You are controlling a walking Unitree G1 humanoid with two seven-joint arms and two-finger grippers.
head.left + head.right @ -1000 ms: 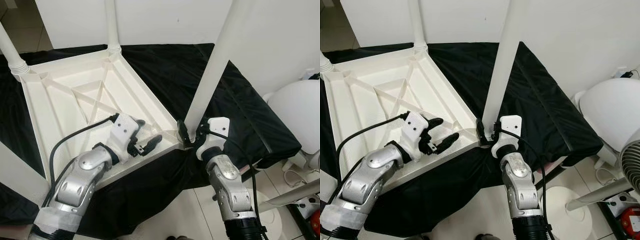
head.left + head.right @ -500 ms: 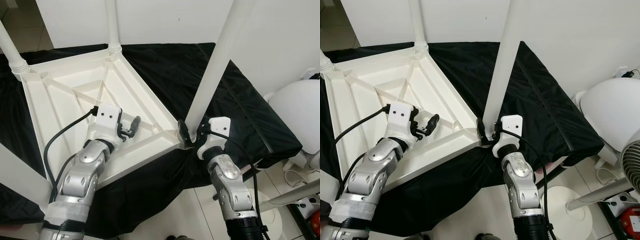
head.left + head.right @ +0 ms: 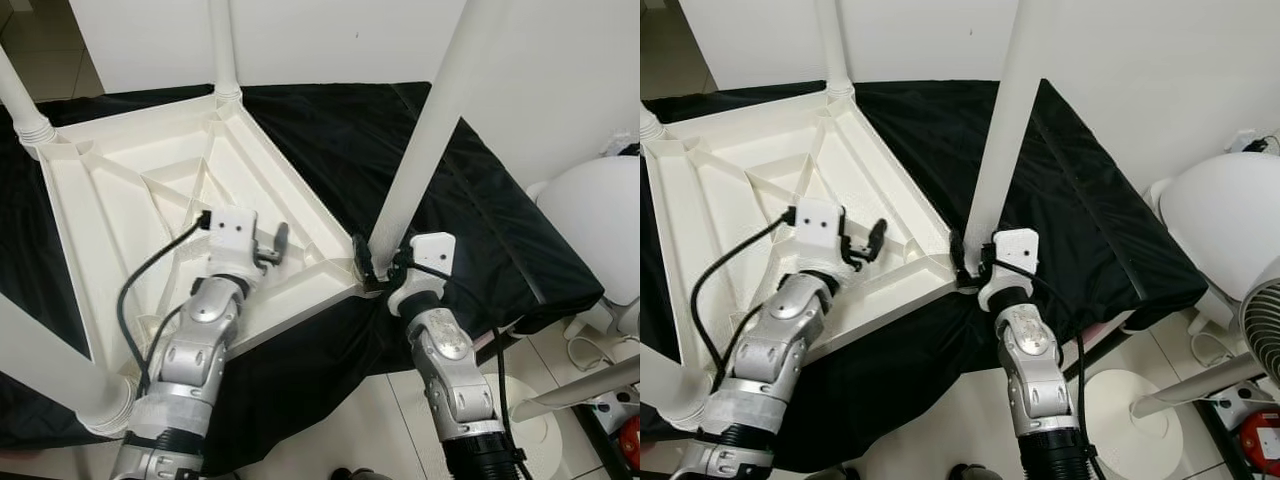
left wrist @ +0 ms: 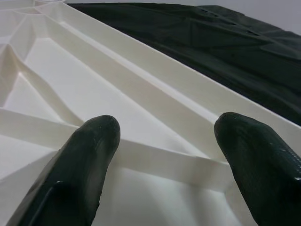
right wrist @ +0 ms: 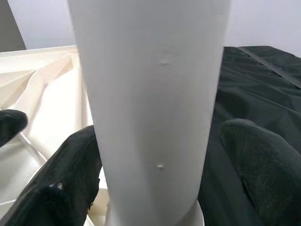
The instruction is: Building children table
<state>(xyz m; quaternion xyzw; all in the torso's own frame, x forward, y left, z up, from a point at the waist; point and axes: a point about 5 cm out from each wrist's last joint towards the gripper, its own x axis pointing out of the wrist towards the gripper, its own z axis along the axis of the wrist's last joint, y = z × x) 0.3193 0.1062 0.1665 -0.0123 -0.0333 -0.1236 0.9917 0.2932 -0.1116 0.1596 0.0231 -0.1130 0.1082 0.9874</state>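
Left gripper open, right gripper open around a table leg

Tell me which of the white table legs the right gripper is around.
The near-right corner leg: the right gripper straddles its base. The other legs stand at the table's remaining corners, ungripped.

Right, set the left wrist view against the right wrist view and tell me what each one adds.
Left wrist view: the left gripper, jaws open with nothing between them, poised over a rib on the upturned tabletop.

Right wrist view: the white table leg standing upright, close to the camera, with the right gripper at its base.

Both: the white ribbed underside of the tabletop, and the black cloth it lies on.
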